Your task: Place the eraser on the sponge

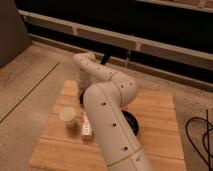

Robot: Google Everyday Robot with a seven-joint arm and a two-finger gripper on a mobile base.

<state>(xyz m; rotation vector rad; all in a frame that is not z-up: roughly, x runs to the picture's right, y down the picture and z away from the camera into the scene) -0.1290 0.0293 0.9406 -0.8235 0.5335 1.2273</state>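
My white arm rises from the bottom of the camera view, bends over the wooden table and reaches down toward its far left part. The gripper hangs at the end of the wrist, low over the table's far left area, and shows only as a dark shape below the white wrist. Neither the eraser nor the sponge is in sight; the arm covers much of the table's middle.
A small white round cup-like thing stands on the left of the table. A white oblong bottle-like thing lies beside it. A big black round bowl sits partly behind the arm. Speckled floor surrounds the table; black cables lie at right.
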